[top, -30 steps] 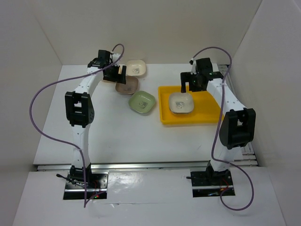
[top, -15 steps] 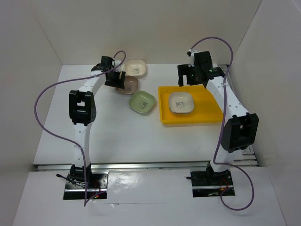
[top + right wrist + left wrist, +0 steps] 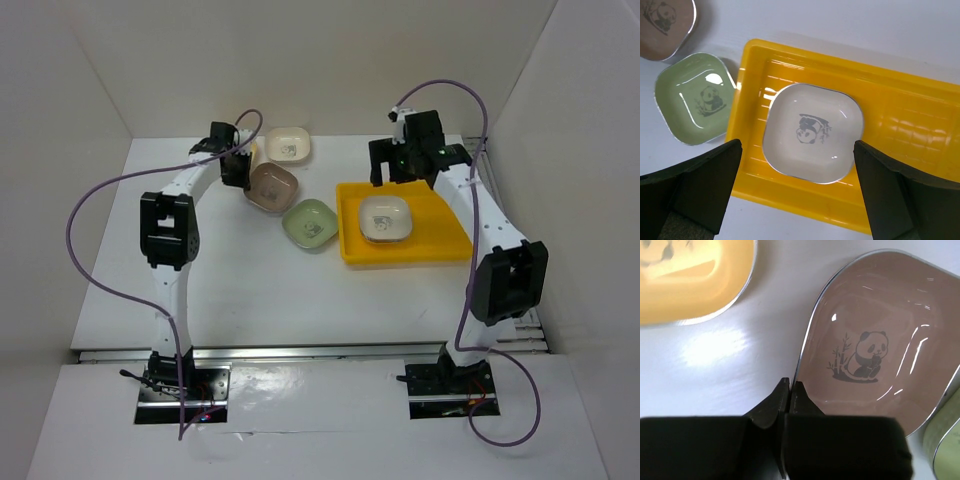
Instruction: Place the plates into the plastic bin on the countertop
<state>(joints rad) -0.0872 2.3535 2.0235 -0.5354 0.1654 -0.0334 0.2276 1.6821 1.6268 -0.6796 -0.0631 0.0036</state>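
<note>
Left gripper (image 3: 790, 390) pinches the brown plate's (image 3: 875, 340) rim, at 10 o'clock from the bin (image 3: 445, 235). Next, it likely needs lifting over the wall. Right gripper (image 3: 796, 150) hangs spread above the binned cream plate (image 3: 812, 130).

Seemingly cream plate (image 3: 385, 218) in yellow bin (image 3: 447, 228)

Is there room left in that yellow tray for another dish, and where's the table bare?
Yes. The plastic bin is bare right of its white plate. The countertop is open on the near side of the green plate and bin. The far left is crowded: the brown plate, cream plate and green plate sit close together.
</note>
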